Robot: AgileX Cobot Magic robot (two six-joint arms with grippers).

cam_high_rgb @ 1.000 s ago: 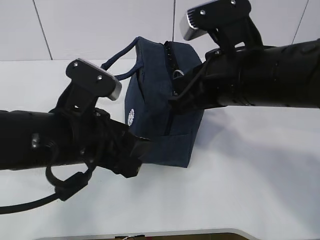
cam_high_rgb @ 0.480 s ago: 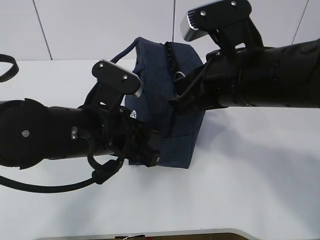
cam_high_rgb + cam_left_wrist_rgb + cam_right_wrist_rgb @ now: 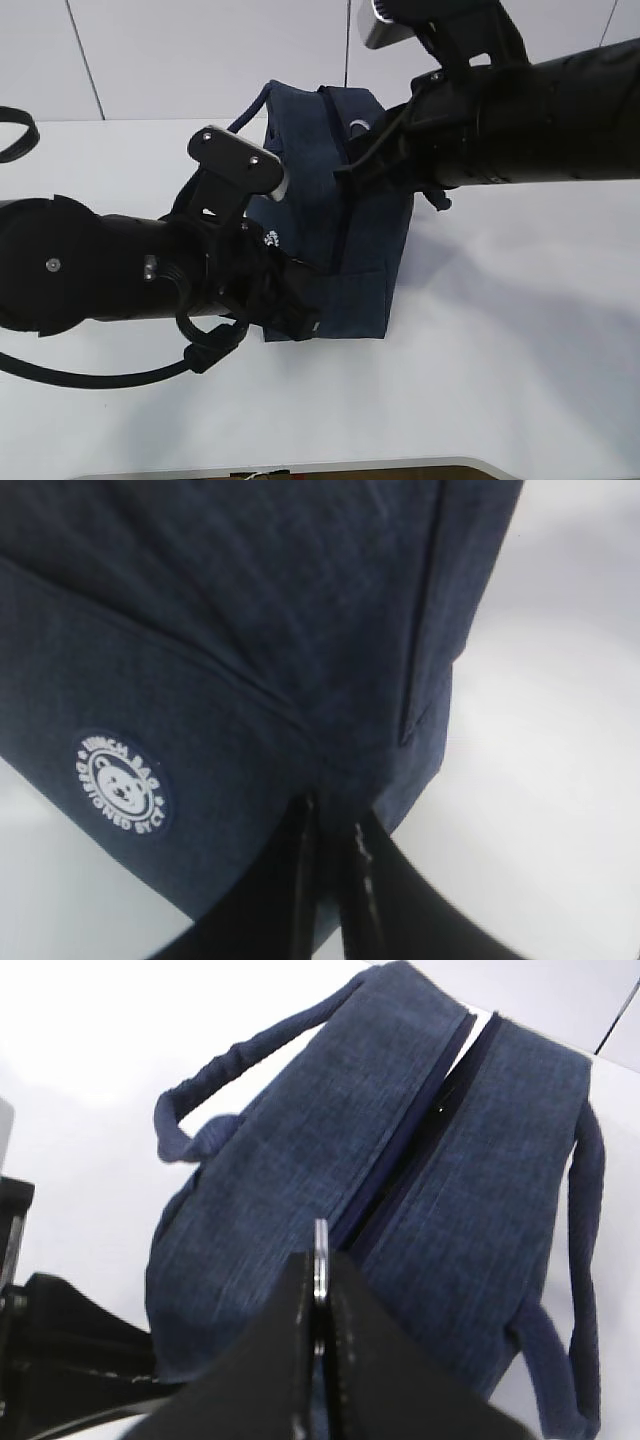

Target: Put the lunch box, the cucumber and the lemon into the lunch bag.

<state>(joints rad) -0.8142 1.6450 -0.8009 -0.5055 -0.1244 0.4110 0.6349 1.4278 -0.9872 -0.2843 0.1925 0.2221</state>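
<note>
The white table [image 3: 520, 350] is seen in all three views. The lunch bag [image 3: 340, 230] is set upright near the table's middle in the exterior view, between the two black arms; the left arm crosses from 9 o'clock, the right arm from 3 o'clock.

The right wrist view shows the bag's top: two fabric panels meeting along a dark zipper line [image 3: 410, 1145], with one loop handle [image 3: 215, 1110] at 10 o'clock and the other handle [image 3: 585, 1290] at 4 o'clock. Only the left wrist view shows the round white logo [image 3: 121, 782] legibly, at 8 o'clock on the bag's side; in the exterior view the same patch is largely covered by the left arm.

The bag's lower left corner shows just below the left gripper in the exterior view. The right gripper's tip is not resolved there against the dark fabric. The bag's interior cannot be seen in any view.

Left gripper [image 3: 330, 825]: jaws nearly together, pinching a fold of the bag's fabric at its lower edge. Right gripper [image 3: 320, 1260]: jaws closed on a thin metal ring [image 3: 321, 1250], seen edge-on, standing up between them just above the zipper line. In the exterior view a ring [image 3: 358, 125] is faintly visible near the top of the bag.
</note>
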